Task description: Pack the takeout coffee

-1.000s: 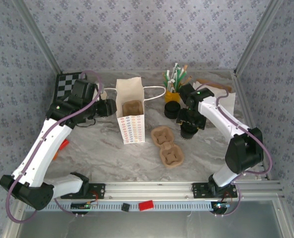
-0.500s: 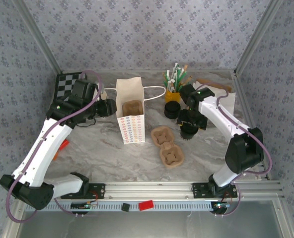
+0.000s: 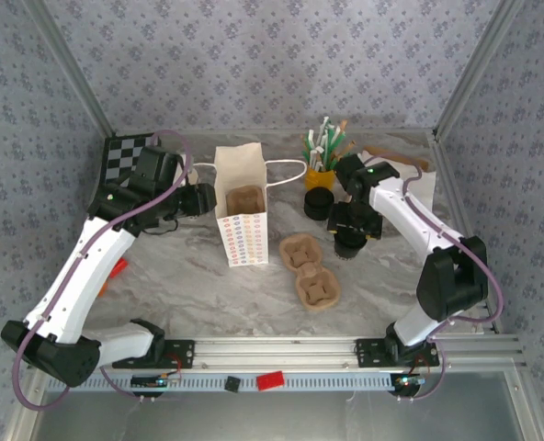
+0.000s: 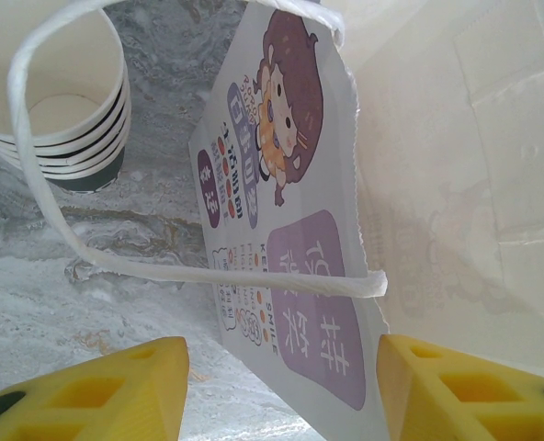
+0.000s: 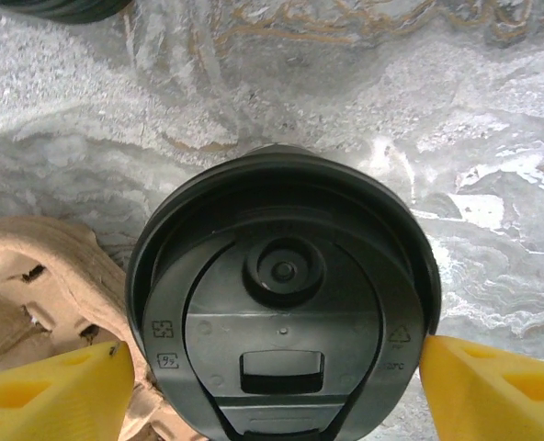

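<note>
The takeout coffee [image 5: 281,331] stands on the table [image 5: 345,110] at about 3 o'clock from the middle in the overhead view [image 3: 348,244], black lid on. The right claw [image 5: 277,351] comes down over it from above. Both yellow tips lie against the lid's rim, at 3 and 9 o'clock, so this looks like a grasp on the cup, though I cannot tell how firm it is. At 9 o'clock from the cup the paper bag [image 3: 242,234] stands with a brown cup tray [image 3: 246,197] inside. The left claw [image 4: 281,367] is released and half spread, held up beside the bag, with neither finger inside it or touching it. The likeliest trouble is the hold itself. If the tips bear on the lid and not the cup wall, a lift could pop the lid off and drop the cup. A loose cup tray [image 5: 42,276] lies just beside the cup at 8 o'clock, right by one fingertip, and could be dragged along or tilt the cup. The bag is tall and probably light, and its white handle [image 4: 208,271] loops across beside the opening. A cup coming in low could catch the rim or the handle and knock the bag over. It could also miss the tray's pocket inside.
</note>
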